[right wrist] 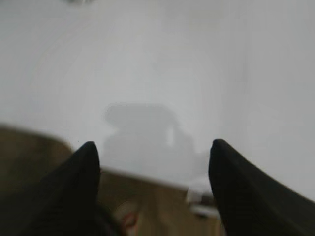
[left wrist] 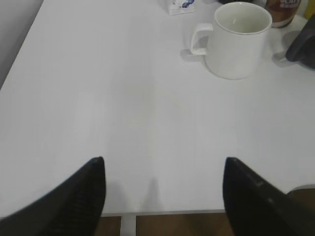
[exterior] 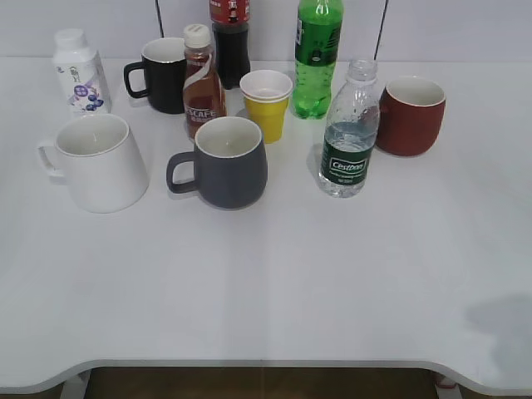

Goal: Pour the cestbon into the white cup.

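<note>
Nothing is being poured yet. The cestbon (exterior: 350,133) is standing upright on the table (exterior: 291,283), with no cap and some water inside, between the red mug (exterior: 411,115) and the dark grey mug (exterior: 226,161). The white cup (exterior: 94,161) is sitting well apart from it, on the left side. The left pincer (left wrist: 164,196) is spread wide and holding nothing. The right pincer (right wrist: 153,191) is spread wide too, hanging over the table edge. Grabbing the bottle, carrying it over and tipping it are all left to do.
</note>
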